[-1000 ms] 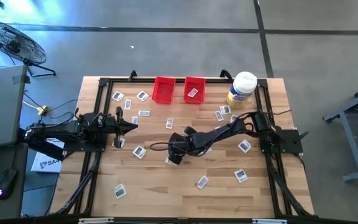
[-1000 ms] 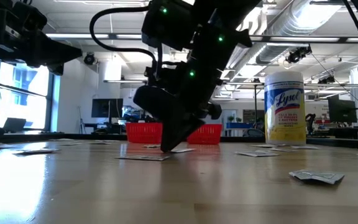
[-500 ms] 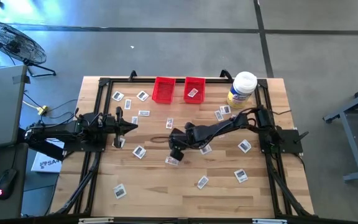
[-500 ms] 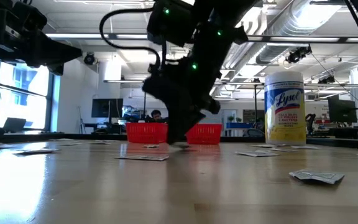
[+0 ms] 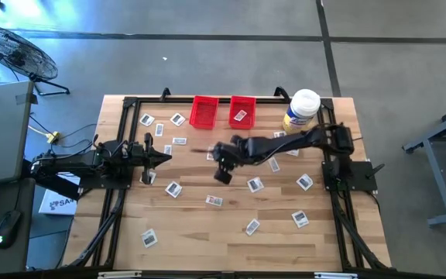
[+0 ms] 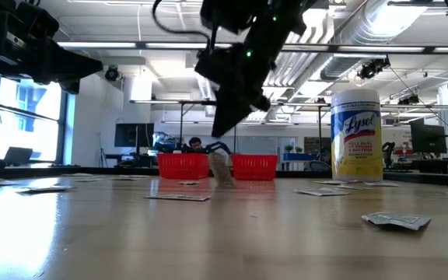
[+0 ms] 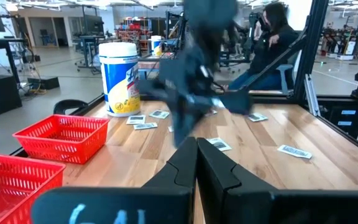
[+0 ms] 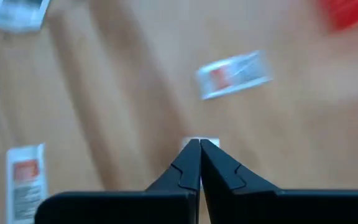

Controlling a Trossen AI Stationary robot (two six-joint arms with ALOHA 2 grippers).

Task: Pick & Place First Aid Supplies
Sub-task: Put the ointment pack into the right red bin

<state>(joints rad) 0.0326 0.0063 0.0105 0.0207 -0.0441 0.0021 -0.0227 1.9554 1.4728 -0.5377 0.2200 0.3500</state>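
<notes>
My right claw (image 5: 222, 175) hangs above mid-table, fingers pressed together, pinching a small packet (image 8: 199, 142) at its edge. More packets (image 5: 214, 201) lie scattered on the wood below. My left claw (image 5: 163, 157) waits shut near the left side. Farthest off stand two red bins (image 5: 204, 111).
</notes>
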